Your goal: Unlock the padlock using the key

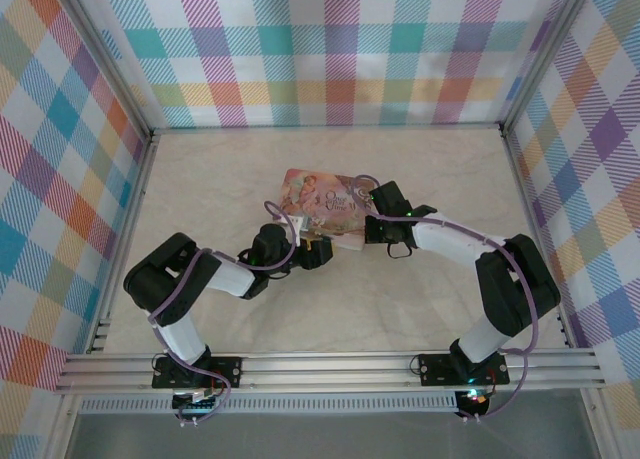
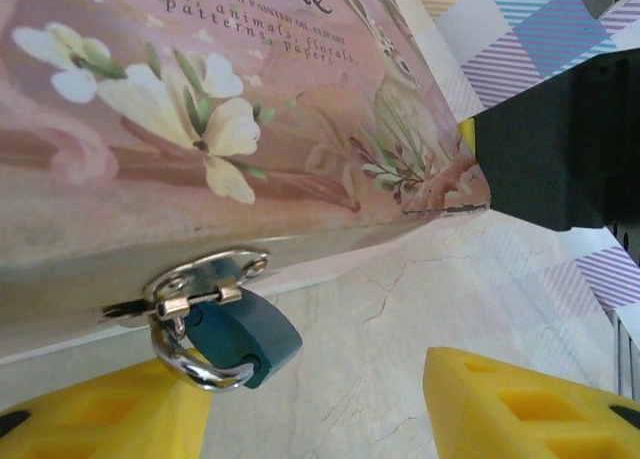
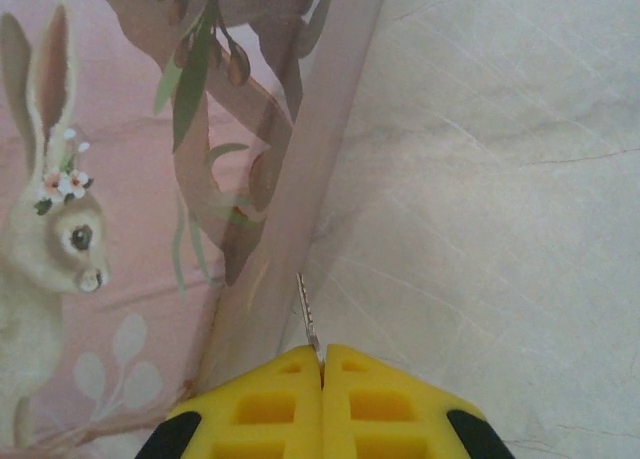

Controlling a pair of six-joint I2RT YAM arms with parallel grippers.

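Padlock (image 2: 240,339), a small blue-grey body on a silver shackle, hangs tilted from the metal clasp (image 2: 205,274) on the side wall of the pink tin (image 2: 200,129), just above the marbled desk (image 2: 430,279). The left claw (image 2: 300,384) is partly open, its yellow fingers (image 2: 500,404) set one on each side of the padlock and gripping nothing. The near finger sits close to the shackle; contact unclear. The right claw (image 3: 322,364) is pinched tight on the key (image 3: 308,314). Its thin metal blade pokes out from the tips and lies just beside the tin's side edge; cannot tell if it touches. In the top view the tin sits mid-desk, with the left claw at its near side and the right claw at its right end.
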